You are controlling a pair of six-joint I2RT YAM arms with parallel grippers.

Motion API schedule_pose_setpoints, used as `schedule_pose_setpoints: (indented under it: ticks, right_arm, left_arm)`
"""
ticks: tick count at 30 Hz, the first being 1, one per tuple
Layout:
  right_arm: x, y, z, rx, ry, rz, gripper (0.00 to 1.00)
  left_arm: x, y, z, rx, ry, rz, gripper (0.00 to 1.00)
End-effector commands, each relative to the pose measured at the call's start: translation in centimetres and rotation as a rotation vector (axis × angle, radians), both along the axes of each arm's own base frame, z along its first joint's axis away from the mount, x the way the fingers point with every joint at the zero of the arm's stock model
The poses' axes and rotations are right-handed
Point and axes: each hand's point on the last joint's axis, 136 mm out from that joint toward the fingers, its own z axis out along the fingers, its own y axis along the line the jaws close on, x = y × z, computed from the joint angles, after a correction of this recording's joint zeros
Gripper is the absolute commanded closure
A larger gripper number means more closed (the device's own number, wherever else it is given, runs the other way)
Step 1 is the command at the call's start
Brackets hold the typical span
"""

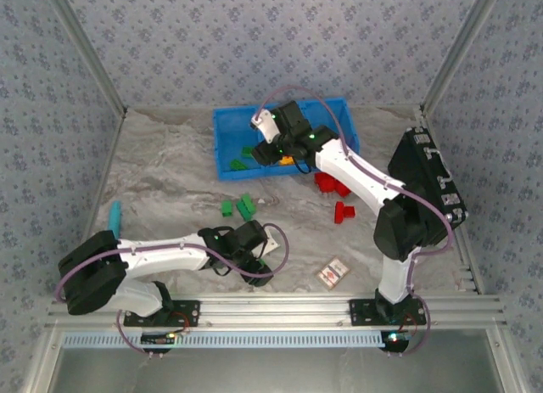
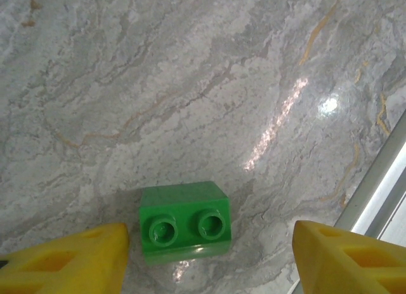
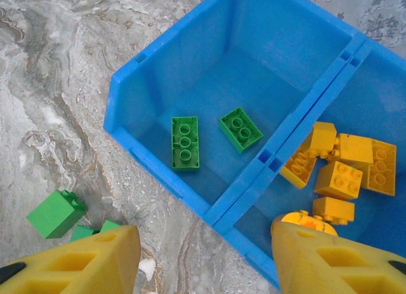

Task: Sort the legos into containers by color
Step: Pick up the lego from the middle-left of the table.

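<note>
Two glossy green plastic studded bricks [image 3: 185, 141] lie flat in the end compartment of the smooth bright blue plastic bin [image 3: 190, 53], and a heap of orange-yellow studded bricks [image 3: 339, 176] fills the adjoining compartment across the divider wall. Right gripper [image 3: 204, 256] hangs above the bin's near rim at that divider, yellow fingers [image 3: 82, 262] spread with nothing between them, and loose green blocks [image 3: 56, 213] sit just outside on the polished, veined marble-look table [image 3: 63, 84]. Left gripper [image 2: 210, 256] is also spread wide and unloaded, straddling a square-edged two-stud green brick [image 2: 185, 221] on the table, round studs facing the camera, touching neither finger.
</note>
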Motion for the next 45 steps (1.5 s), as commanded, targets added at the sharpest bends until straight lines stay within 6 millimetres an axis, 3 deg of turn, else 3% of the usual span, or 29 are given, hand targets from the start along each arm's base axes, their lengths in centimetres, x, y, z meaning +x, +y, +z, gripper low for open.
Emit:
schedule_pose_setpoints:
  ticks: [1, 15, 22, 26, 31, 39, 45]
  right_arm:
    - [0.0, -0.9, 2.3, 0.009, -0.059, -0.011, 0.42]
    - [-1.1, -3.1, 4.3, 0.003, -0.095, -0.051, 0.41]
    - [-1.5, -4.6, 4.6, -0.008, -0.098, -0.089, 0.41]
    - [-2.1, -6.2, 5.6, 0.003, -0.107, -0.126, 0.41]
    - [-3.3, -8.6, 6.2, 0.022, -0.104, -0.17, 0.4]
    - [-6.1, -12.4, 5.4, 0.018, -0.077, -0.257, 0.4]
    - [-9.4, -15.3, 5.1, 0.029, -0.055, -0.324, 0.38]
  left_arm:
    - [0.0, -0.6, -0.3, -0.017, 0.012, 0.026, 0.36]
    - [-0.1, 0.3, -2.0, 0.051, 0.036, 0.052, 0.55]
    - [0.5, 0.1, -1.6, 0.058, 0.007, 0.065, 0.59]
    - [1.7, 0.1, 0.2, 0.075, -0.058, 0.059, 0.6]
    - [5.3, 0.0, 4.2, 0.019, -0.142, 0.076, 0.61]
    - [15.0, 2.4, 9.8, 0.008, -0.322, 0.138, 0.62]
    - [22.0, 4.4, 11.4, 0.041, -0.412, 0.216, 0.63]
